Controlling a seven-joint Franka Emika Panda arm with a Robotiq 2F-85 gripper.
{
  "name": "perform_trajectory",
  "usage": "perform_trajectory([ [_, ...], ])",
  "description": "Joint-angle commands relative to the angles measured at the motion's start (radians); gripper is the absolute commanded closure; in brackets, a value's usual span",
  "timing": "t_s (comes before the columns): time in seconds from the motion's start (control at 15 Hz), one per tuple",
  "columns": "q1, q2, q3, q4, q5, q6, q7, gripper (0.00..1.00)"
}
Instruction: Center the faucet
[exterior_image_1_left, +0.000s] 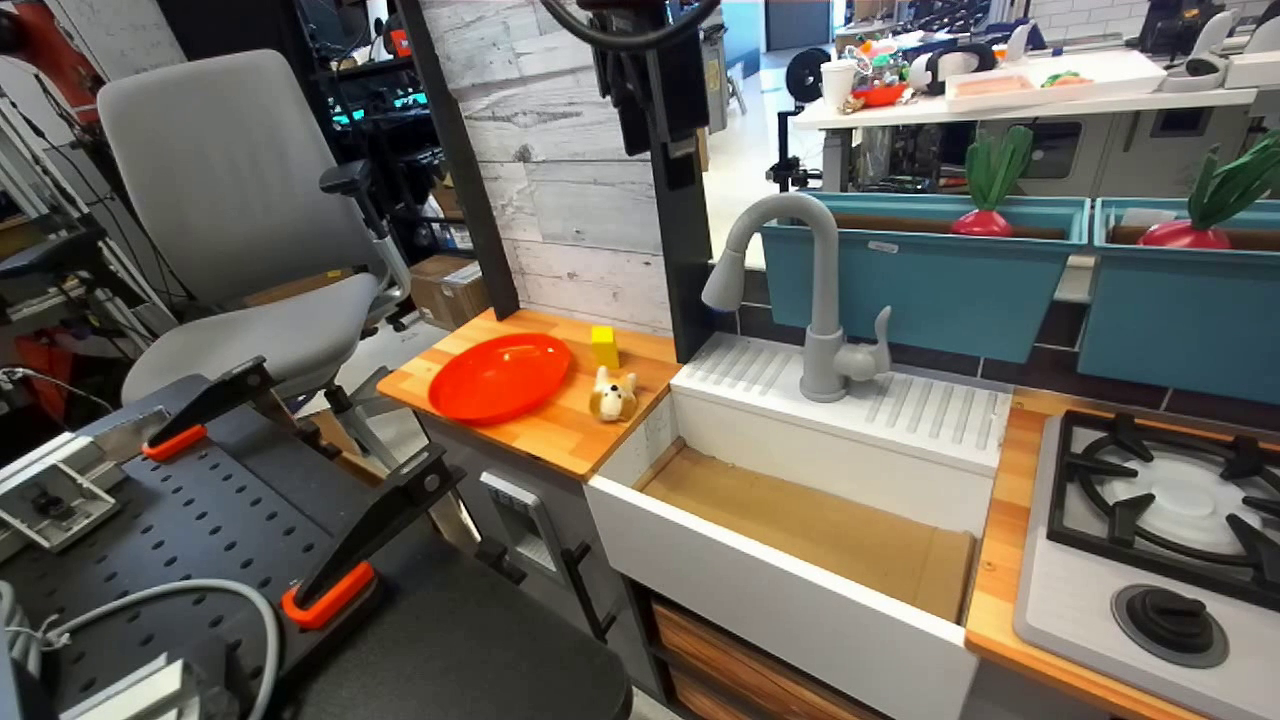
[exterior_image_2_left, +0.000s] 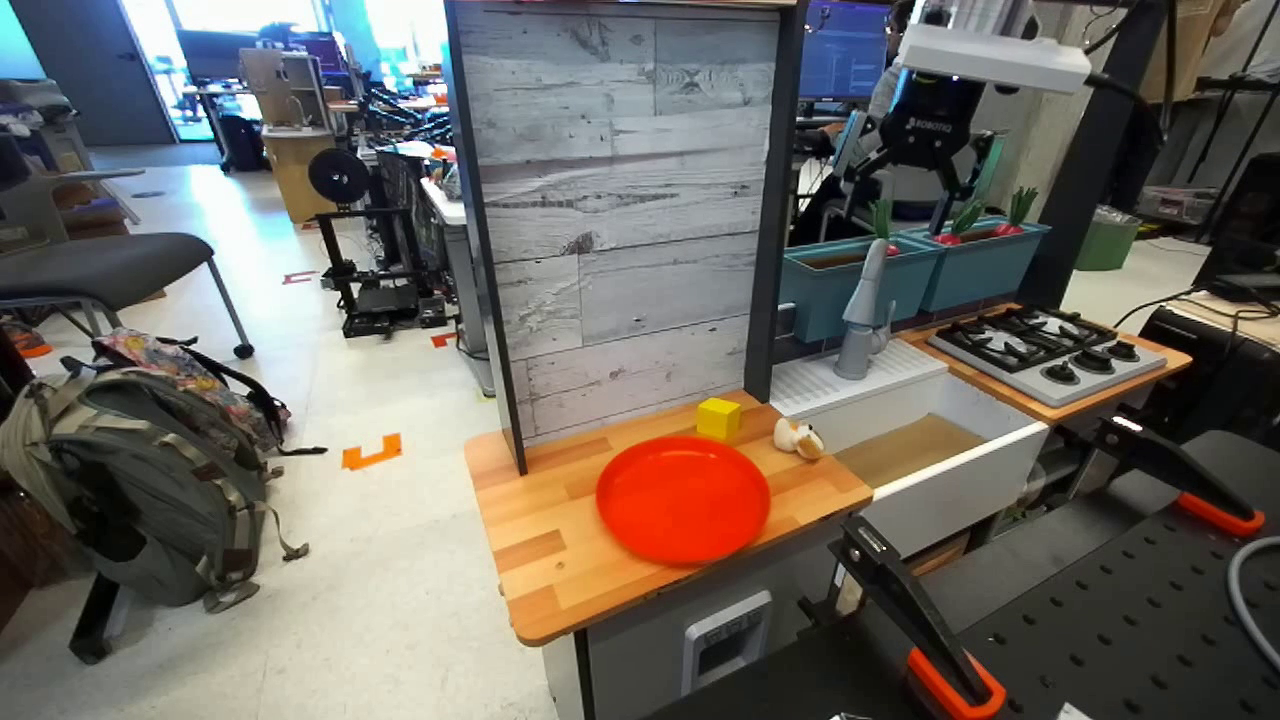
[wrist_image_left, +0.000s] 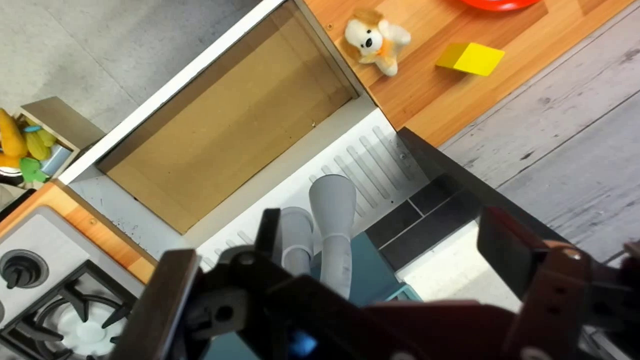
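The jaws stand wide apart, holding nothing, above the faucet (exterior_image_1_left: 826, 280), which sits on the far ledge (exterior_image_1_left: 930, 412) of the sink (exterior_image_1_left: 790, 610) with its spout (exterior_image_1_left: 726, 282) pointing left, so a misaligned descent could knock it, or too hard a push swing it past center.

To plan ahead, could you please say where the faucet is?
In an exterior view, the faucet stands right of centre on the sink ledge, a planter behind it.

Wooden countertop (exterior_image_2_left: 545, 590) is split by sink (exterior_image_2_left: 960, 490) | red plate (exterior_image_2_left: 683, 500), yellow block (exterior_image_2_left: 718, 419) and plush dog (exterior_image_2_left: 798, 439) are carried on one side | stovetop (exterior_image_2_left: 1048, 352) on the other
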Motion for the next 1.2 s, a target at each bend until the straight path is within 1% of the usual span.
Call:
perform_trajectory([
  [0.0, -0.011, 0.079, -0.010, 0.092, -0.006, -0.021, 0.035, 0.00],
  [0.47, -0.035, 0.190, -0.020, 0.225, 0.000, -0.075, 0.071, 0.00],
  [0.8, -0.041, 0.264, -0.026, 0.314, -0.002, -0.124, 0.103, 0.00],
  [0.87, -0.040, 0.277, -0.028, 0.330, -0.005, -0.132, 0.106, 0.02],
  [0.93, -0.037, 0.287, -0.032, 0.340, -0.010, -0.131, 0.110, 0.27],
  [1.0, -0.036, 0.297, -0.034, 0.351, -0.011, -0.130, 0.114, 0.27],
  [1.07, -0.035, 0.305, -0.036, 0.360, -0.011, -0.130, 0.116, 0.29],
  [1.13, -0.035, 0.311, -0.037, 0.368, -0.012, -0.131, 0.119, 0.36],
])
